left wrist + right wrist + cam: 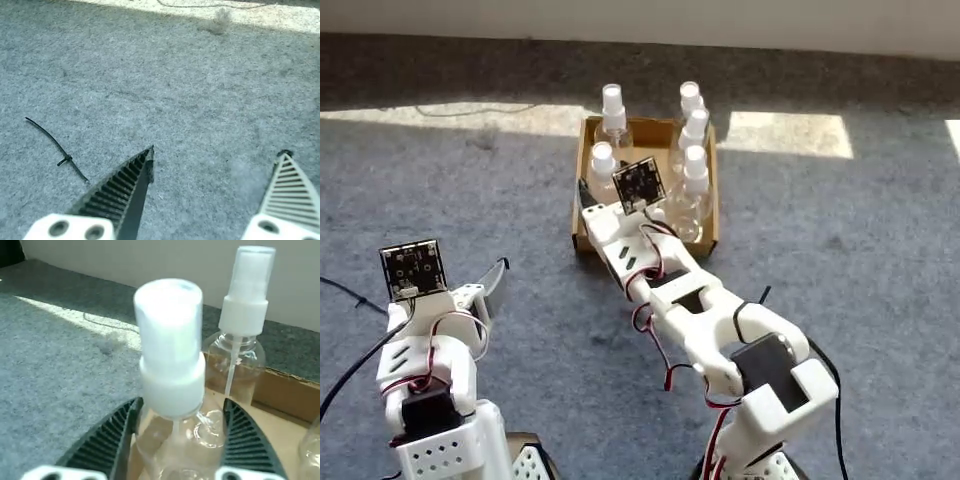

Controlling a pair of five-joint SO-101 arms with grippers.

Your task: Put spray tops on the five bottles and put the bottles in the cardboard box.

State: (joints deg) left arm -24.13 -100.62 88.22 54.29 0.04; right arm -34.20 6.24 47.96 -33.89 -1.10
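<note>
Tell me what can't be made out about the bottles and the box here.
High view: the wrist camera board covers the middle of the cardboard box and the body of the front-left bottle.
Right wrist view: that bottle is blurred, its base cut off by the frame edge.
Right wrist view: another bottle is mostly cut off by the edge.

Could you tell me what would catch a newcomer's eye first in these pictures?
The cardboard box at the far middle of the carpet draws the eye, with five bottles standing in it, all wearing white spray tops. The right hand is shut on the near-left bottle in the box, while the left hand hangs open over grey carpet nearer the arms' bases.
</note>
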